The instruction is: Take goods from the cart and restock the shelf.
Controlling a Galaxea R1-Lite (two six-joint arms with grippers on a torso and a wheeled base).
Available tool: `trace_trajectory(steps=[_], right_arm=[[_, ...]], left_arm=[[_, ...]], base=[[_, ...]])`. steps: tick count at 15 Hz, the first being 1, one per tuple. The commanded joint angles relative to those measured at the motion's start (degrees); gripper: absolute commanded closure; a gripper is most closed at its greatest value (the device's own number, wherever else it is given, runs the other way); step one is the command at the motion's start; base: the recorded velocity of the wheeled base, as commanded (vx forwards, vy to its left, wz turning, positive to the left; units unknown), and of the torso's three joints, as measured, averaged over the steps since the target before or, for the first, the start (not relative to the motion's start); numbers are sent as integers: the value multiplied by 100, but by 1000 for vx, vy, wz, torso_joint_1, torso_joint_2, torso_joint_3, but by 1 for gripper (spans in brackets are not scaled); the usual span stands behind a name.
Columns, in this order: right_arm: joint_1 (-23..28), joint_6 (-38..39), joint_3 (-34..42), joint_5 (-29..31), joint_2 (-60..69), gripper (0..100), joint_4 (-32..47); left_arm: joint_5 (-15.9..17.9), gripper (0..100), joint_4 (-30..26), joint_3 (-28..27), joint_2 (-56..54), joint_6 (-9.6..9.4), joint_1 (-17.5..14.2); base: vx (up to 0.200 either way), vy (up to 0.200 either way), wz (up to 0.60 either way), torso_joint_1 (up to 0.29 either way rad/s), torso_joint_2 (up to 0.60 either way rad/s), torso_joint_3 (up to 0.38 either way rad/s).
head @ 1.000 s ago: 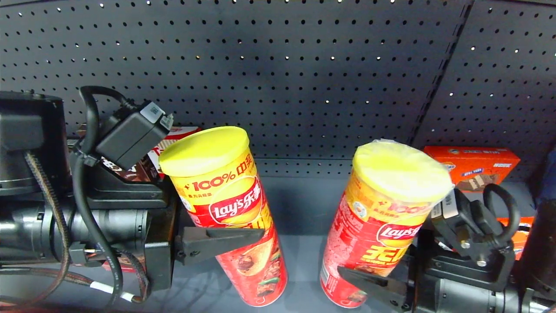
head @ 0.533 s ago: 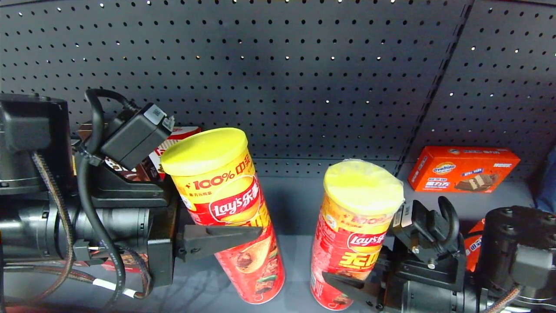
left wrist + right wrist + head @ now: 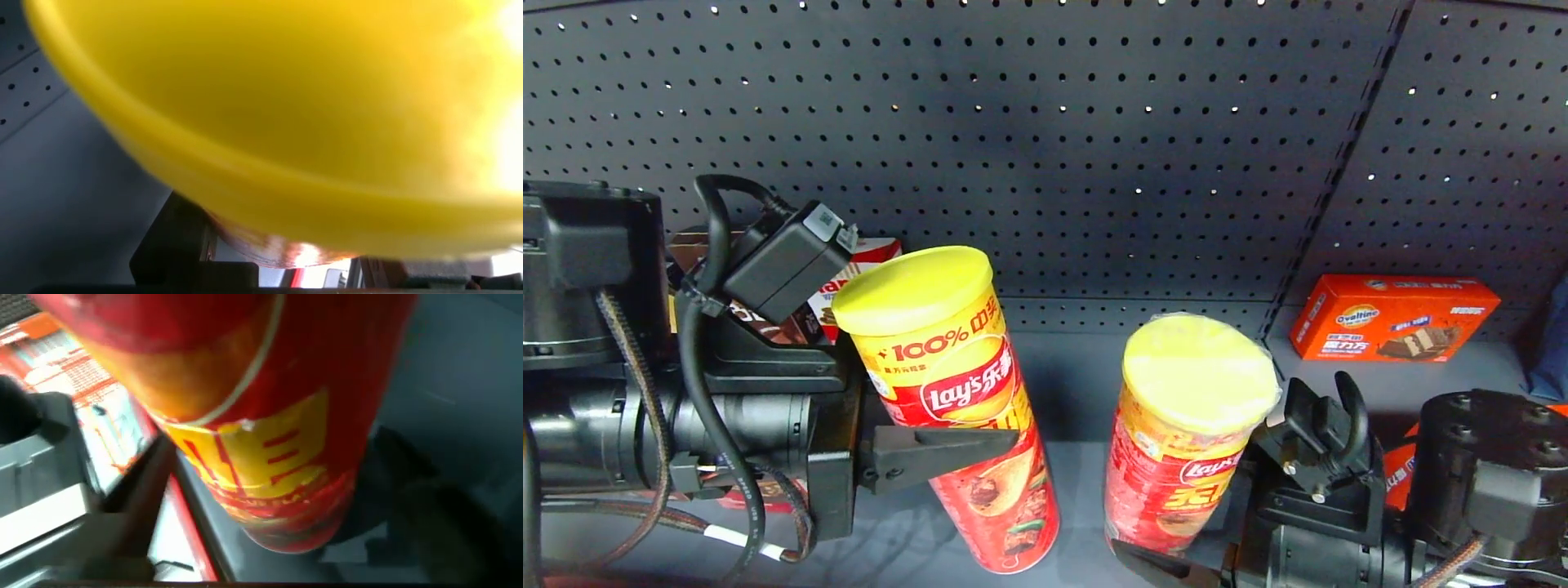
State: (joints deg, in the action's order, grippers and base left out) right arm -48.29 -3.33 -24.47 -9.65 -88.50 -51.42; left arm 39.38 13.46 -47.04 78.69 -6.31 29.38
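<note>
Head view: the left end effector (image 3: 968, 447) is clenched on a tilted chip can (image 3: 939, 359) above the shelf (image 3: 1078, 384). The right end effector (image 3: 1176, 549) is open around a second chip can (image 3: 1186, 425) beside it.
Left wrist view: the yellow lid (image 3: 327, 114) sits close above the end effector.
Right wrist view: the second chip can is between the fingers.

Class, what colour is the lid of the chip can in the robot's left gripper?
Plain yellow; the lid shows best in the head view.
</note>
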Motion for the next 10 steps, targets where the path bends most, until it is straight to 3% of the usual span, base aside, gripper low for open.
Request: trace_trajectory(steps=[1, 10], right_arm=[[-23, -10, 91, 78, 158, 0, 0], [12, -54, 1489, 95, 2232, 0, 36]], left_arm=[[0, 100, 8, 2, -3, -1, 6], [-9, 100, 16, 55, -3, -1, 6]], base=[[0, 0, 0, 0, 0, 0], [0, 0, 0, 0, 0, 0]])
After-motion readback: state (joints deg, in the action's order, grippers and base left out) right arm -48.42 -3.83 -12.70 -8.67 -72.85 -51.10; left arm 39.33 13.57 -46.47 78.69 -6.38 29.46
